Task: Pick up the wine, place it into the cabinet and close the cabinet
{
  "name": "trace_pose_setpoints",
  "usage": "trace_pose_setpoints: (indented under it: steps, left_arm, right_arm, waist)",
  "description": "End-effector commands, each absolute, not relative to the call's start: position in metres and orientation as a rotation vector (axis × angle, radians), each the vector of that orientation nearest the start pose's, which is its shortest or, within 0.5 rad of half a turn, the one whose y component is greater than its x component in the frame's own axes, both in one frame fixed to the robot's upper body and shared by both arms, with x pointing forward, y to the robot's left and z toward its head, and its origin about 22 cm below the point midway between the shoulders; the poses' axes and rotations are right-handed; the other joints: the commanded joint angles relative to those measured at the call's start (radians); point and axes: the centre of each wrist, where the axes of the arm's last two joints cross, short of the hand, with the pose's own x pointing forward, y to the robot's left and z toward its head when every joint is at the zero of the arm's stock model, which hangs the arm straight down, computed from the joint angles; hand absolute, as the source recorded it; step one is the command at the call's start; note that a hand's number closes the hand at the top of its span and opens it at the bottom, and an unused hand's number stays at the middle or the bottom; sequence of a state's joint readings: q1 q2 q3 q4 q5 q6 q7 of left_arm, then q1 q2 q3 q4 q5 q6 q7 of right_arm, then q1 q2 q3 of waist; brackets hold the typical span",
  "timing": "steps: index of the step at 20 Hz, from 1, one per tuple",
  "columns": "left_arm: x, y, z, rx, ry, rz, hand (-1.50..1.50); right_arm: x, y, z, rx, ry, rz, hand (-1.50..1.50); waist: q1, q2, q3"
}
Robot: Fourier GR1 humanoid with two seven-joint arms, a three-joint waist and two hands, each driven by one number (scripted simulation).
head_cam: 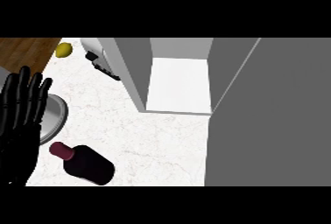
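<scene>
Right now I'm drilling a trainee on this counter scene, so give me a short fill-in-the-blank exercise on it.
1. The wine bottle stands on the marble counter with its ____ cap toward the left hand.
2. The left hand rests at the view's left edge with its fingers ____.
3. The cabinet has its door ____.
4. The small yellow fruit near the wooden floor is a ____.

Missing words: red; straight; open; lemon

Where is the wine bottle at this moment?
In the head view the wine bottle stands on the marble counter at lower left, right of the open left hand, below the grey plate, outside the open cabinet.
</scene>
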State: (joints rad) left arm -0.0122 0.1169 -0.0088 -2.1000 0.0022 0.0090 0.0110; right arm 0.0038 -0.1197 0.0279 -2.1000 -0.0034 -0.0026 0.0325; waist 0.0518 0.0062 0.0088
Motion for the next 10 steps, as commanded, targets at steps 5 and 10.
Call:
trace_pose_setpoints:
  steps: [5,10]
  left_arm:
    - [0.175,0.267,0.136,-0.083,-2.009,-0.104,-1.5]
    - [0.166,0.267,0.132,-0.308,-1.783,0.017,-1.5]
  right_arm:
    - [0.169,-0.235,0.129,-0.086,-2.083,0.082,-1.5]
    - [0.154,-0.212,0.146,0.215,-1.952,0.114,-1.5]
  waist:
    - [-0.052,-0.011,-0.009]
    - [-0.045,-0.013,-0.01]
